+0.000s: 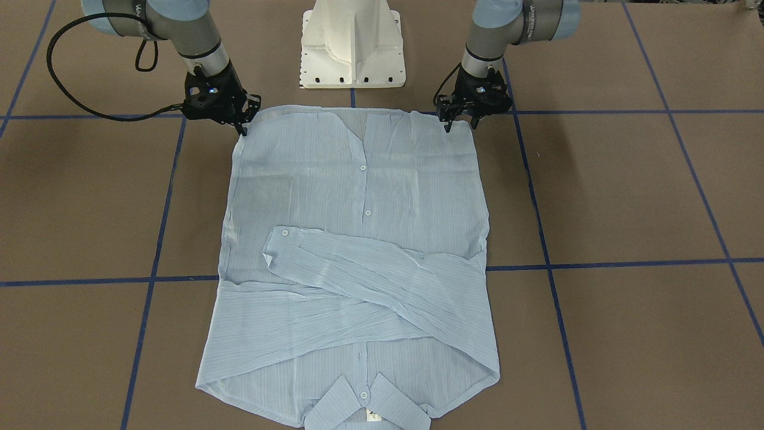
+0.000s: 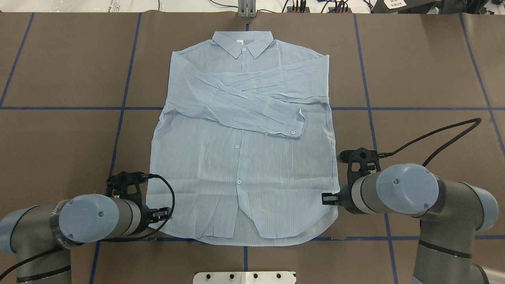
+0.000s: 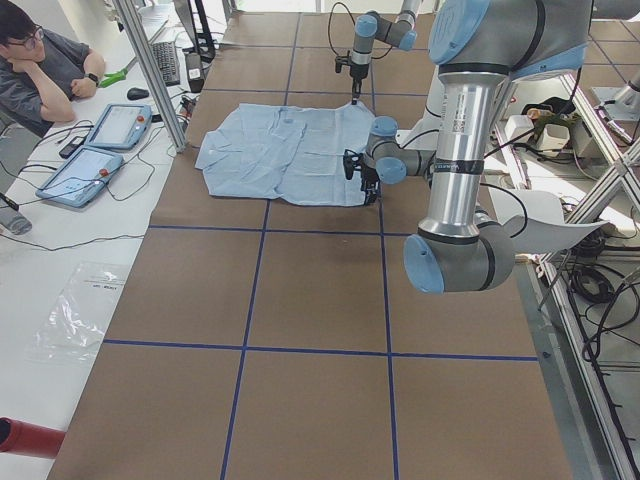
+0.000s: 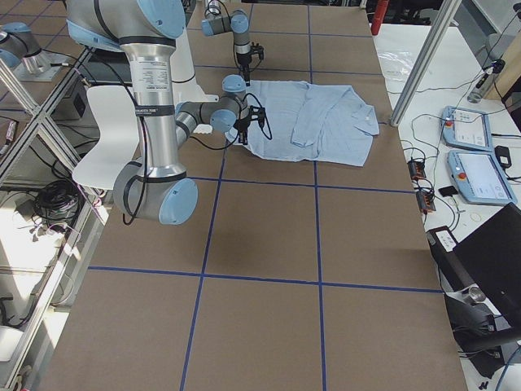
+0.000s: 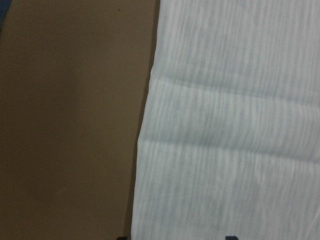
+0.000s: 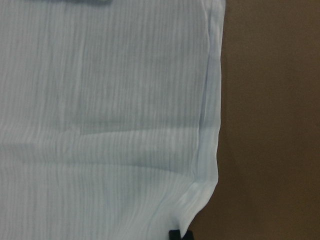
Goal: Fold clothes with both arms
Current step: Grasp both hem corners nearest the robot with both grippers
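**Flat shirt (image 2: 240, 157), a hand at each hem corner**

You have it front up on the counter (image 2: 59, 138), sleeves crossed over the chest, collar away from the robot. The left hand (image 1: 460, 126) straddles one hem corner, fingers apart. The right hand (image 1: 243, 128) is pinched together on the other.

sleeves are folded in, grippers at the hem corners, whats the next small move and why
Probably close the left gripper on its hem corner, as the right is already shut on the other: the left gripper and right gripper sit at the near corners of the shirt, which lies flat on the table.

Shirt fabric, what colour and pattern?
Pale blue shirt, finely striped; clearest in the right wrist view.
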### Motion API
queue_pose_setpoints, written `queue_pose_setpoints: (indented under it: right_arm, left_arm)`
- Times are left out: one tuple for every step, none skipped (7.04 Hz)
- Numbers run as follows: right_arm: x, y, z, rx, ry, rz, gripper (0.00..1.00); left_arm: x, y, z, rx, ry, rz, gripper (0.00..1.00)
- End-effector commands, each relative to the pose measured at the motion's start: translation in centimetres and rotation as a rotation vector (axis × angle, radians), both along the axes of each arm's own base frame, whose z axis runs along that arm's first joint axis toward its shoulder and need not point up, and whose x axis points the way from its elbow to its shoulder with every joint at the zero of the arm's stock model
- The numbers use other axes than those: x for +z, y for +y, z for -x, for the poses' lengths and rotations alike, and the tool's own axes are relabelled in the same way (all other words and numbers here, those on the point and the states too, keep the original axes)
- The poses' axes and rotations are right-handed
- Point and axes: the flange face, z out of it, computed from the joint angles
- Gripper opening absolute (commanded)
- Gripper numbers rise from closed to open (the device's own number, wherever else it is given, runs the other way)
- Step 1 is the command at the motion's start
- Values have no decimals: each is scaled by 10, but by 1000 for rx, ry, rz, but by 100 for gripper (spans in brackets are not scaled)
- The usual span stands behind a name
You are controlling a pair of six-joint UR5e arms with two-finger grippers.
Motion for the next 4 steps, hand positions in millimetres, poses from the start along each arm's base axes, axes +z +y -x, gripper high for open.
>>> queue_pose_setpoints:
  right_arm:
    - [1,0,0,1,2,0,0]
    - [1,0,0,1,2,0,0]
    - [1,0,0,0,1,1,0]
    - [1,-1,-1,1,1,1,0]
  left_arm:
    - [6,0,-2,4,-15,2,67]
    - [8,0,-2,5,-20,2,63]
    - [7,-1,-3,5,-20,2,56]
    - [7,0,-2,6,-18,3,48]
